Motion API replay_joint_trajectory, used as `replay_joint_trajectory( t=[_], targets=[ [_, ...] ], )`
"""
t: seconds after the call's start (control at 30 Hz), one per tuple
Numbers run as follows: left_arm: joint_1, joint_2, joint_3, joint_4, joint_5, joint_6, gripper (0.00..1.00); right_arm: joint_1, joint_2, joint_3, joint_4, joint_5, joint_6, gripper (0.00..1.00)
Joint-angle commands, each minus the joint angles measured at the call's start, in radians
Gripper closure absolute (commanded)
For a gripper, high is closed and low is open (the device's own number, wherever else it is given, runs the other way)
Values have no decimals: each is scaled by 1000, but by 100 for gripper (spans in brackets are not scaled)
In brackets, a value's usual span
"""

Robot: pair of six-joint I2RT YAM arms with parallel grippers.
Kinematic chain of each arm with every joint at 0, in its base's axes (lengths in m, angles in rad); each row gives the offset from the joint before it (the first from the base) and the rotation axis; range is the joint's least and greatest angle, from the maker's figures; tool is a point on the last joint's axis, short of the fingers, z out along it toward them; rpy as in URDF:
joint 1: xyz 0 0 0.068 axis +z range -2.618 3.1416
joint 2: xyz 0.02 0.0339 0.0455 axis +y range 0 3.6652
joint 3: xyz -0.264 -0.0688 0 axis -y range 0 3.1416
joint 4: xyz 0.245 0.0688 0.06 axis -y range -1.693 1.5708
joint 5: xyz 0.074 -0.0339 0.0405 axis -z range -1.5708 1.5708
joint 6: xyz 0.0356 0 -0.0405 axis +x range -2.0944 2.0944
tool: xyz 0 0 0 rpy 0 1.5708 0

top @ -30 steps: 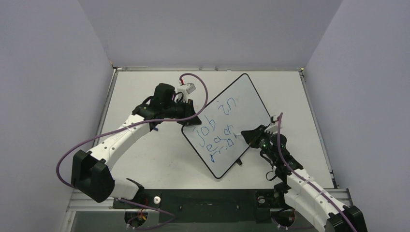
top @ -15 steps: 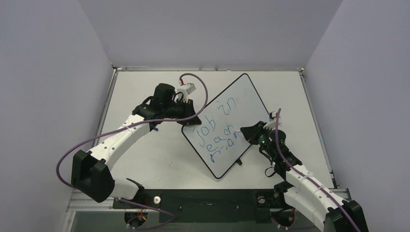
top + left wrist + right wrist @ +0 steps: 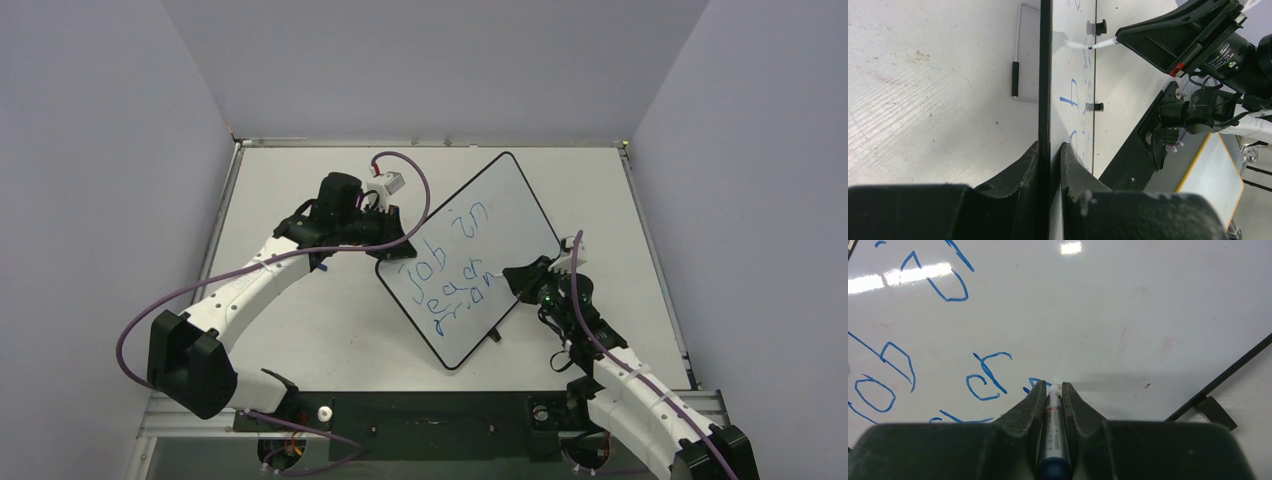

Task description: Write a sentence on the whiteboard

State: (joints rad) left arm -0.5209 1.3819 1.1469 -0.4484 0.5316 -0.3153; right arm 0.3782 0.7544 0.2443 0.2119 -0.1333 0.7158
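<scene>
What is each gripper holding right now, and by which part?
Left gripper clamps the whiteboard by its edge; right gripper grips a marker around its barrel.

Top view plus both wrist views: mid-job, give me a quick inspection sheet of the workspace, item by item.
Surface: white table, faint scuffs in the left wrist view.
Job's things: whiteboard lies skewed on the table; blue sentence in three wobbly lines, starting "job in"; marker tip at the board, by the end of the second line.
Clutter: small blue item on the table by the left arm.
Pincers: left pincer shut on the whiteboard's edge; right pincer shut on the marker.
Cables: purple cable loops above the left wrist; another runs along the right arm.
Surroundings: plain grey walls on three sides.
</scene>
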Motion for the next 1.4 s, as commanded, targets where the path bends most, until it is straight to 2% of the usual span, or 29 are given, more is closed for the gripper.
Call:
replay_joint_trajectory(
  t=[0.0,0.33,0.83,1.37],
  targets=[
    [-6,-7,-18,-44,-110,90,100,-7,-12,-35,-30,21,-15,100],
    [-7,-5,-19,-43,-110,90,100,-9,-20,0,-40,19,-13,100],
    [-7,-7,-18,-47,-113,89,100,-9,102,121,20,11,-37,100],
    [-7,0,-16,-43,-112,91,100,-24,42,43,-60,61,-53,100]
  ],
)
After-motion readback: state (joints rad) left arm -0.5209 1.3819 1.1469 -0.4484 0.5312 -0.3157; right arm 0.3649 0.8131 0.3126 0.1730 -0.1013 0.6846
